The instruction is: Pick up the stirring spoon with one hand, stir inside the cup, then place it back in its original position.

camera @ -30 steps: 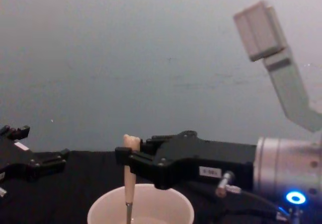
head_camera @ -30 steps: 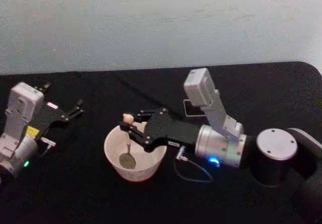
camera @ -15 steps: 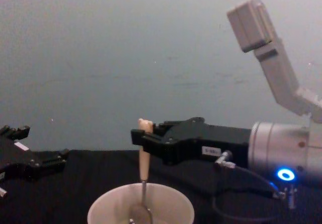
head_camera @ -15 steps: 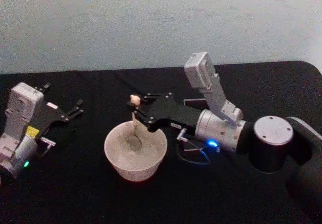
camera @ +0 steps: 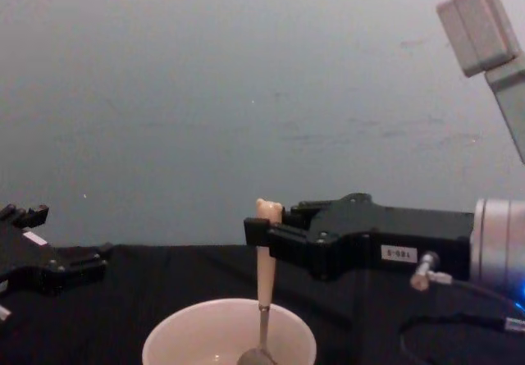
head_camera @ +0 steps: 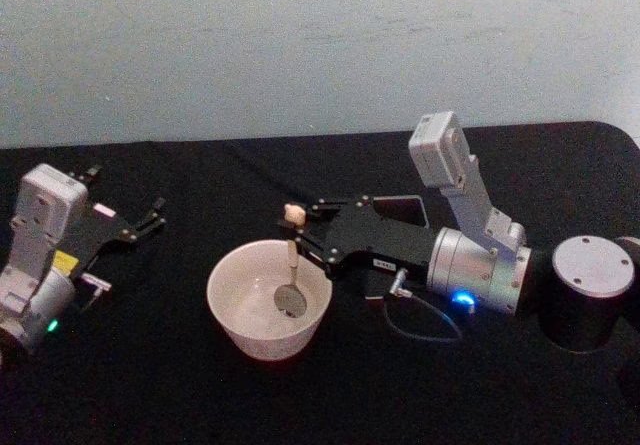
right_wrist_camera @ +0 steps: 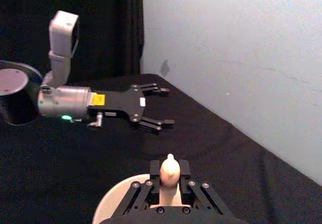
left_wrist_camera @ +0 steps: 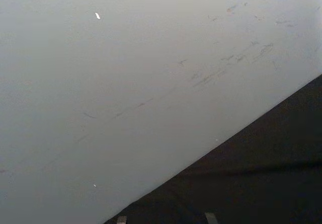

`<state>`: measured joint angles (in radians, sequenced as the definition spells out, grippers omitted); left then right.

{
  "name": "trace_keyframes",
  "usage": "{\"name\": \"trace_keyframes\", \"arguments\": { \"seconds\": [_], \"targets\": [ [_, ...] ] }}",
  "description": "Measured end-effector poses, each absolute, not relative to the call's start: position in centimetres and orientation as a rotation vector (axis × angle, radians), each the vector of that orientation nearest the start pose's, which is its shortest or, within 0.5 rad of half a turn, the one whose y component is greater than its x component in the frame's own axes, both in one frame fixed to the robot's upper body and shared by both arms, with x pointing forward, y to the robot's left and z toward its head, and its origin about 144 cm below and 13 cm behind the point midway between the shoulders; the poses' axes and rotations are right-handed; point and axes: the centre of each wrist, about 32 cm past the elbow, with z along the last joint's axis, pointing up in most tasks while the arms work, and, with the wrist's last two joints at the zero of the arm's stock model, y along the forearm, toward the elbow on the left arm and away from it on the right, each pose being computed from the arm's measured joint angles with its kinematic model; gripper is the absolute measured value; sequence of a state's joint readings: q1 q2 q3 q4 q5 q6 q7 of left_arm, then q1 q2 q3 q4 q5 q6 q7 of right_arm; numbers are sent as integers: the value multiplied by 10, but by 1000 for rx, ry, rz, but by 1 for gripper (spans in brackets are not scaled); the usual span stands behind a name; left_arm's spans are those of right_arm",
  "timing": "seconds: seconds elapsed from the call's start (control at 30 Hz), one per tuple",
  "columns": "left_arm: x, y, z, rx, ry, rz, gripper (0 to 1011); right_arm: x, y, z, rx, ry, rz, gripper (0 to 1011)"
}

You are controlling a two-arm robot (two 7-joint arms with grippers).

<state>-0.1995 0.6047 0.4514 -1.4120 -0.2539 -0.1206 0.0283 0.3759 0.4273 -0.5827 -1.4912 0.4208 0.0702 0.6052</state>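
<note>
Black cloth covers the table [head_camera: 180,395], with a pale bare wall behind it.

At the far left the left gripper [head_camera: 127,193] rests low over the cloth, well apart from everything else. Its fingers are spread wide with nothing between them. My reading is that it is parked there to leave the middle free for the other arm.

Right of it, near the middle, stands the cup [head_camera: 232,327], upright on the cloth with its wide mouth open to the top. That width is presumably why it suits stirring: a slim tool can circle inside without knocking the wall.

The spoon [head_camera: 291,261] stands almost upright in the right half of the cup. Its bowl is down near the floor, and its little bear-shaped top rises clear above the rim.

The right gripper [head_camera: 301,229] reaches in level from the right. Its fingers are pinched tight on the handle just under the bear head. Gripping so high keeps the black fingers above the rim, so only the thin stem goes into the cup. From the chest view the grip looks firm and the stem close to vertical. I judge the stirring to be under way.

Farther right, just behind the gripper's body, sits the dark box [head_camera: 402,198]. It is partly hidden and nothing shows in it, so the return is not yet done.
</note>
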Motion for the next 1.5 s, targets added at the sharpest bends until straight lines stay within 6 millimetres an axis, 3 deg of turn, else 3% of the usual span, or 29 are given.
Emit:
{"name": "trace_keyframes", "arguments": {
  "seconds": [0.9, 1.5],
  "targets": [
    [489, 310, 1140, 304, -285, 1248, 1001, 519, -194, 1203, -53, 2, -533, 214],
    [489, 310, 1140, 304, -285, 1248, 1001, 527, -239, 1241, 132, 151, -734, 214]
  ]
}}
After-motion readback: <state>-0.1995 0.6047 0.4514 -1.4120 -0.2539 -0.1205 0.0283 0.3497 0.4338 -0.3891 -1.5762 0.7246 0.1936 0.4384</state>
